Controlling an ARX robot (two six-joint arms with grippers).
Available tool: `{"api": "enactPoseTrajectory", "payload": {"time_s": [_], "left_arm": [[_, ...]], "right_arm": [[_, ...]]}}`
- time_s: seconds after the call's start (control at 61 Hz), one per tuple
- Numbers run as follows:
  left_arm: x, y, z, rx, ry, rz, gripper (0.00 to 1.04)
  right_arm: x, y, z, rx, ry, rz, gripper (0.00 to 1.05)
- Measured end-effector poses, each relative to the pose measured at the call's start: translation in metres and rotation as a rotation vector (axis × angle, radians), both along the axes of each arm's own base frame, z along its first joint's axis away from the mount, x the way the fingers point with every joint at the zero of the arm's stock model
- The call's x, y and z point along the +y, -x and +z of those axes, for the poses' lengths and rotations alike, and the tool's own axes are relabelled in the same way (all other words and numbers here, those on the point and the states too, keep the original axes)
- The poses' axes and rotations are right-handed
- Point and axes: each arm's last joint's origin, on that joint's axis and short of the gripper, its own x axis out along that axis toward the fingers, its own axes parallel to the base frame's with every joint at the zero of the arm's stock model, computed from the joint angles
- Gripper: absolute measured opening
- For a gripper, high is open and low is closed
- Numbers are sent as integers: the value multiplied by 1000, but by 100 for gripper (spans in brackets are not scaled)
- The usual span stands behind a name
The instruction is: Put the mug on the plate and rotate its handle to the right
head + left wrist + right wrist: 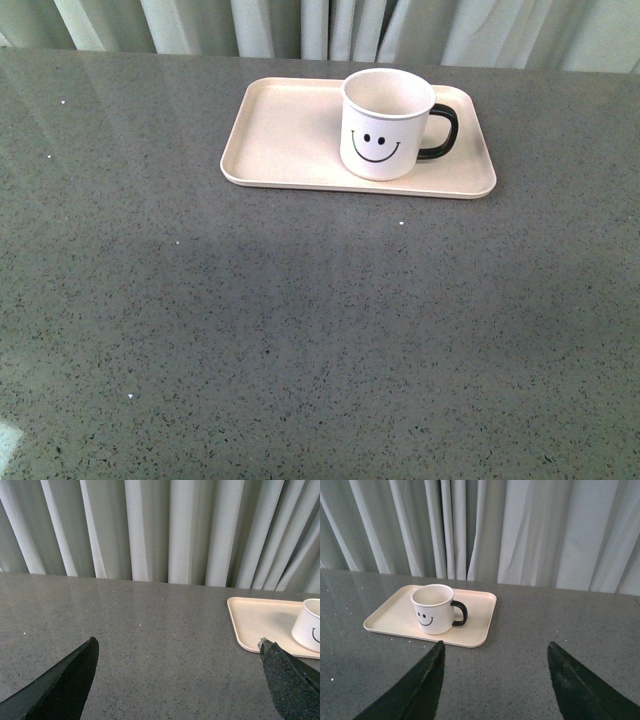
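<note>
Front view: the mug [387, 125] is seen upright on the plate [285, 135], set toward the plate's right half. The smiley face is turned toward the camera, and the handle [443, 131] is pointed to the right. The plate is laid on the grey table [300, 330], near its far edge, with curtains [320, 25] hung behind it. Neither arm is shown in this view.

In the left wrist view, the left gripper [177, 680] is held with its fingers spread wide apart over bare table, and nothing is held between them; the plate and part of the mug are seen off to one side, well apart from it.

In the right wrist view, the right gripper [495, 680] is likewise spread wide and empty, kept short of the plate's near rim, with the mug and plate seen beyond it.
</note>
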Motion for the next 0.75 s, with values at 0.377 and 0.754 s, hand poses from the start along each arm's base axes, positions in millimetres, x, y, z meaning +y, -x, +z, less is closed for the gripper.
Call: {"api": "enactPoseTrajectory", "payload": {"time_s": [0.377,0.754], "left_arm": [[0,0,0,0,0,0,96],[0,0,0,0,0,0,96]], "right_arm": [[0,0,0,0,-1,0,96],[0,0,0,0,-1,0,96]]}}
